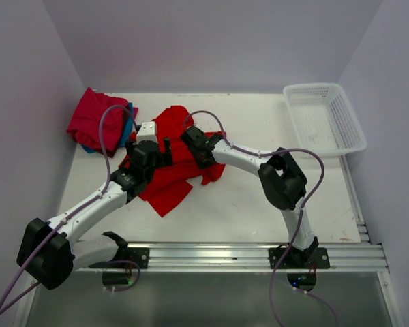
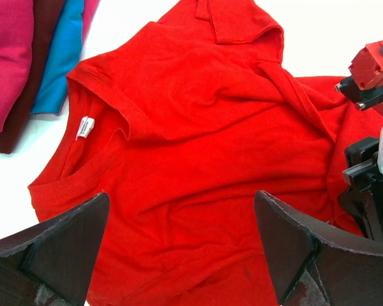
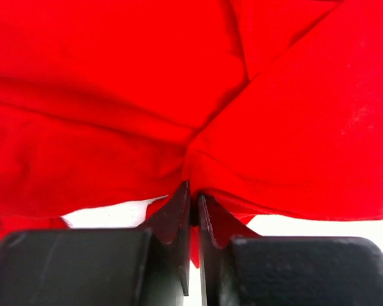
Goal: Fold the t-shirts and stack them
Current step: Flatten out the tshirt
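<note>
The bright red t-shirt (image 1: 170,178) lies crumpled in the middle of the table, its collar and white label (image 2: 84,127) facing up. My left gripper (image 2: 180,210) hovers high over its body, wide open, with only cloth below the fingers. From the right, my right gripper (image 3: 193,191) is shut on a bunched fold at the shirt's edge (image 3: 255,185); it also shows in the left wrist view (image 2: 369,75). At the back left the crimson-pink t-shirt (image 1: 94,119) sits folded on the teal-blue t-shirt (image 1: 127,133).
A white mesh basket (image 1: 325,120) stands at the back right corner. Both arms meet over the red shirt. White walls close in the table on the left, back and right. A metal rail (image 1: 211,253) runs along the near edge.
</note>
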Motion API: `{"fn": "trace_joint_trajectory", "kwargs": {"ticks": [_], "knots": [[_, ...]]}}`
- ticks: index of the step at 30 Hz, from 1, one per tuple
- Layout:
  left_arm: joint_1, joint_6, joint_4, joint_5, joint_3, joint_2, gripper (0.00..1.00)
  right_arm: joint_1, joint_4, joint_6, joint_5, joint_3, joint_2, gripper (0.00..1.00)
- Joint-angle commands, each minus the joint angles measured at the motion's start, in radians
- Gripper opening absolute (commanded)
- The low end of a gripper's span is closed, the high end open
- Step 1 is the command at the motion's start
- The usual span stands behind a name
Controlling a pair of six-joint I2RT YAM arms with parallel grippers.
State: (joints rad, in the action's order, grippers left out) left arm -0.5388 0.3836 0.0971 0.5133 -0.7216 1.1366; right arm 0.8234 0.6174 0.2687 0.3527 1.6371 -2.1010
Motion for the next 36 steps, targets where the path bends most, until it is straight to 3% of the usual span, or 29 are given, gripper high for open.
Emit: {"fn": "trace_joint_trajectory", "kwargs": {"ticks": [1,11,13,16,21,26,29,30,32,36], "knots": [[0.003,0.012,-0.007,0.019,-0.001,-0.02,0.99,-0.003,-0.013,0.012,0.037,0.033,0.007,0.0],[0.003,0.012,-0.016,0.004,0.001,-0.014,0.99,-0.003,-0.024,0.004,0.084,-0.037,0.142,0.0],[0.003,0.012,-0.017,-0.001,-0.001,-0.011,0.99,-0.003,-0.019,0.0,0.088,-0.031,0.139,0.19],[0.003,0.014,-0.013,-0.001,-0.001,-0.011,0.99,-0.003,-0.018,0.001,0.077,-0.025,0.127,0.28],[0.003,0.012,-0.011,0.001,-0.001,-0.014,0.99,-0.003,-0.021,0.007,0.074,-0.014,0.11,0.3],[0.003,0.012,-0.013,-0.002,-0.002,-0.009,0.99,-0.004,-0.022,0.006,0.074,0.012,0.085,0.28],[0.003,0.012,-0.01,-0.001,-0.001,-0.014,0.98,-0.004,-0.03,0.012,0.072,0.02,0.064,0.18],[0.003,0.012,-0.008,0.002,0.001,-0.014,0.99,-0.004,-0.031,0.013,0.071,0.02,0.055,0.08],[0.003,0.011,-0.007,0.002,0.001,-0.017,0.98,-0.006,-0.034,0.021,0.062,0.02,0.045,0.0],[0.003,0.011,-0.007,0.002,0.002,-0.021,0.98,-0.006,-0.036,0.03,0.058,0.006,0.056,0.0]]}}
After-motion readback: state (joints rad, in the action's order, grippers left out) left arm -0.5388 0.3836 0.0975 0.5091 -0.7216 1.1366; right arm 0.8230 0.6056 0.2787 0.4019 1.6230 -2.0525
